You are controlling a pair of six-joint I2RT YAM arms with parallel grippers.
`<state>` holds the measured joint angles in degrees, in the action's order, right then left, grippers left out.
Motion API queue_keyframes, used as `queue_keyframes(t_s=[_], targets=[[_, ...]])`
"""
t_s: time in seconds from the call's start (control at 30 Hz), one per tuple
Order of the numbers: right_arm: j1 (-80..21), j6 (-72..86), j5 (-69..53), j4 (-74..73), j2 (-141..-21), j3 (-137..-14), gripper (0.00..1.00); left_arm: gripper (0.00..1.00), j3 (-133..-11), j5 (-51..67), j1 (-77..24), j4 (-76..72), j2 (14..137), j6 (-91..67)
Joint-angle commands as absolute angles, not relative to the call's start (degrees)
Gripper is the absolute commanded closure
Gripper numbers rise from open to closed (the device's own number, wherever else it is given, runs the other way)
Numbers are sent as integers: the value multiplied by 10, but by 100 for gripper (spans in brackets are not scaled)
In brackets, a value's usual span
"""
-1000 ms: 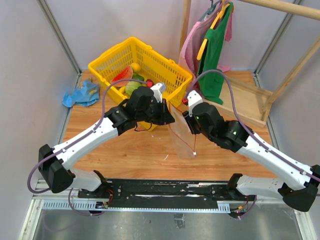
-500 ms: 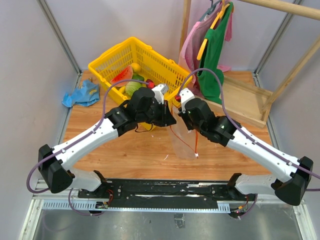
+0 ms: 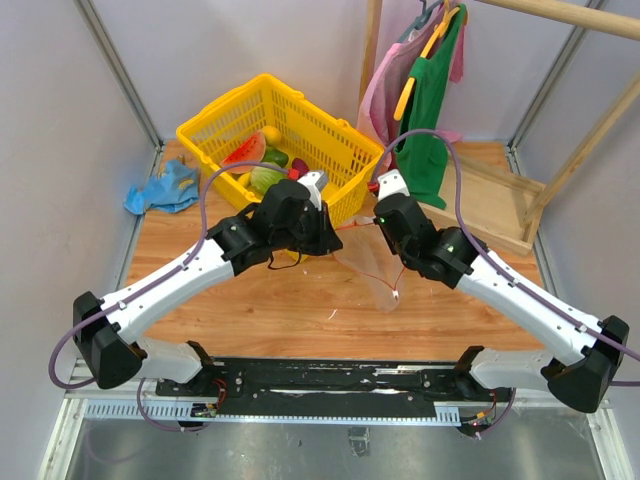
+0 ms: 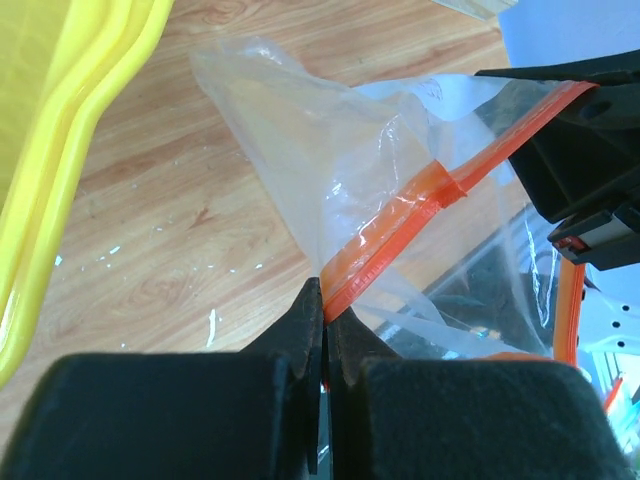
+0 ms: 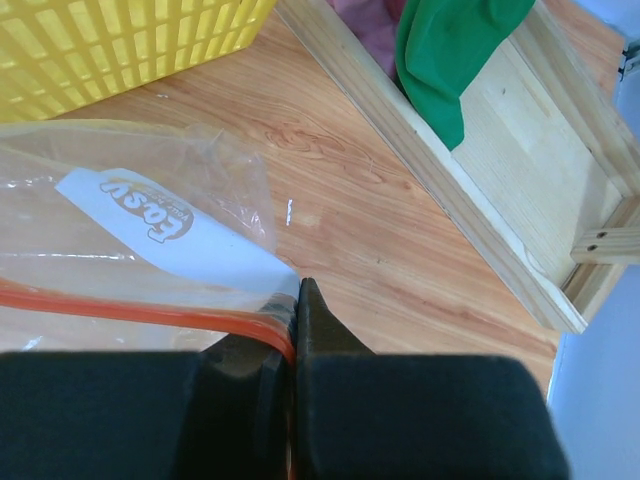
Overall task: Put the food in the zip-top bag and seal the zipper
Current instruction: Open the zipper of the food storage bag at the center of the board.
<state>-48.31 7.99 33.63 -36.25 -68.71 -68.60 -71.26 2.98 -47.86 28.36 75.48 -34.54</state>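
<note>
The clear zip-top bag (image 3: pixel 372 272) hangs between my two grippers above the table, its body sagging down toward the front. One side of its red-orange zipper (image 3: pixel 355 226) is stretched between them. My left gripper (image 3: pixel 330 237) is shut on the zipper's left end (image 4: pixel 375 252), and my right gripper (image 3: pixel 378 222) is shut partway along one side of it. The bag (image 5: pixel 150 215) has a white printed label. The food lies in the yellow basket (image 3: pixel 330 135): a red watermelon wedge (image 3: pixel 245 150), a striped green melon (image 3: pixel 265 178), a yellow-orange fruit (image 3: pixel 270 134) and a purple piece (image 3: pixel 298 168).
A blue cloth (image 3: pixel 165 188) lies at the left. A wooden rack (image 3: pixel 500 200) with green and pink clothes (image 3: pixel 425 100) stands at the back right. The basket's rim (image 4: pixel 70 150) is close to my left gripper. White specks lie on the wooden table (image 3: pixel 300 300).
The right gripper moved right and back along the zipper, away from the left gripper. One side of the zipper now runs fairly straight between them, and the bag has swung rightward.
</note>
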Motion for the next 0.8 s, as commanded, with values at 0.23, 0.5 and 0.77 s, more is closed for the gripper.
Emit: queue_keyframes(t_s=[0.23,0.5,0.77], targets=[[-466,218,358,-398,-693,-708,99,74,-682,18,-475,223,761,-420],[-491,269,404,-359,-682,-690,99,49,-669,11,-477,180,759,-452],[-503,302,420,-353,-698,-694,99,40,-667,17,-482,137,775,-474]])
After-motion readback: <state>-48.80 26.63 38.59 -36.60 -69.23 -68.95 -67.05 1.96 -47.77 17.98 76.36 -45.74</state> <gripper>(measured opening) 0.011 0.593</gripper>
